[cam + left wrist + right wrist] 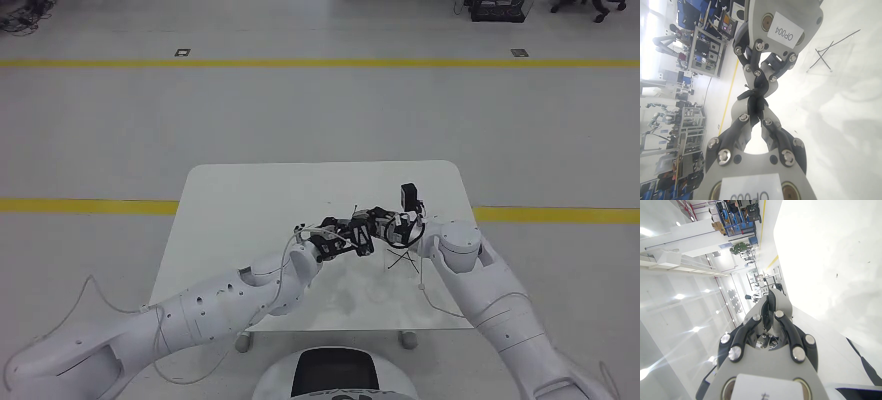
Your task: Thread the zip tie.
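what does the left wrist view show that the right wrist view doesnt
Left wrist view: the left hand and right hand meet tip to tip, both shut on a black zip tie, with spare zip ties crossed on the table behind.
Right wrist view: the right hand, shut, against ceiling lights and a far potted plant.
Both: the white table and the yellow floor line.

A white bench point(250, 200) with rounded corners lies beneath the left pincer point(358, 240). Well beyond the pincer, a yellow stripe point(300, 63) crosses the pale grey floor point(300, 110), near two small dark floor plates point(182, 51).
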`<state>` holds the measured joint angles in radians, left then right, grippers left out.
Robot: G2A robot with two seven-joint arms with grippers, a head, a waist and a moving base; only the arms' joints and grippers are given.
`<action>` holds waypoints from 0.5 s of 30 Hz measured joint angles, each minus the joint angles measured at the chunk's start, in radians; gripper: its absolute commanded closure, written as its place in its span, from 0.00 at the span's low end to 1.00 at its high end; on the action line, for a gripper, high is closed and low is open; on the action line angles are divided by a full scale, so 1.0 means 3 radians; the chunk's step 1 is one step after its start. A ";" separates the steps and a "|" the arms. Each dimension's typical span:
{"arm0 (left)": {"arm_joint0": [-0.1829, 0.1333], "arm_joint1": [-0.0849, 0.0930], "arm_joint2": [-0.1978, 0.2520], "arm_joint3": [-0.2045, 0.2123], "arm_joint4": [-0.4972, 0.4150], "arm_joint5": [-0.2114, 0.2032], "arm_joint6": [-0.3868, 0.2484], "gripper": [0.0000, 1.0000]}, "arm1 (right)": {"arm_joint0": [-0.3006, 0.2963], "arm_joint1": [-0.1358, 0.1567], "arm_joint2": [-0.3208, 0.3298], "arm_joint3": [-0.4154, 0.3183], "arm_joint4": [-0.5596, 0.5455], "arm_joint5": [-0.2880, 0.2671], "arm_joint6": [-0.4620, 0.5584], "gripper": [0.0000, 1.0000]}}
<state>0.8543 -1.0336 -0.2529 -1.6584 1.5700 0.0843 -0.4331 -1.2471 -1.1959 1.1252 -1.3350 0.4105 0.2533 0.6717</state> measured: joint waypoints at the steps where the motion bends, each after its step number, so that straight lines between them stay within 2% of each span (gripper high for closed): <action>1: 0.0007 0.0002 -0.0010 0.0000 0.0000 0.0010 0.0003 1.00 | -0.0002 0.0000 0.0004 0.0000 0.0004 0.0002 -0.0005 0.00; 9: 0.0129 0.0051 -0.0209 -0.0053 -0.0023 0.0006 0.0054 1.00 | -0.0031 0.0015 0.0057 -0.0013 -0.0011 -0.0014 -0.0032 0.00; 15: 0.0273 0.0099 -0.0446 -0.0086 -0.0283 -0.0048 0.0168 1.00 | -0.0067 0.0026 0.0128 -0.0002 -0.0002 -0.0052 -0.0099 0.00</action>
<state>0.9363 -1.0041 -0.3868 -1.6842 1.4852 0.0700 -0.3828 -1.2671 -1.1879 1.1636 -1.3355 0.4100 0.2377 0.6418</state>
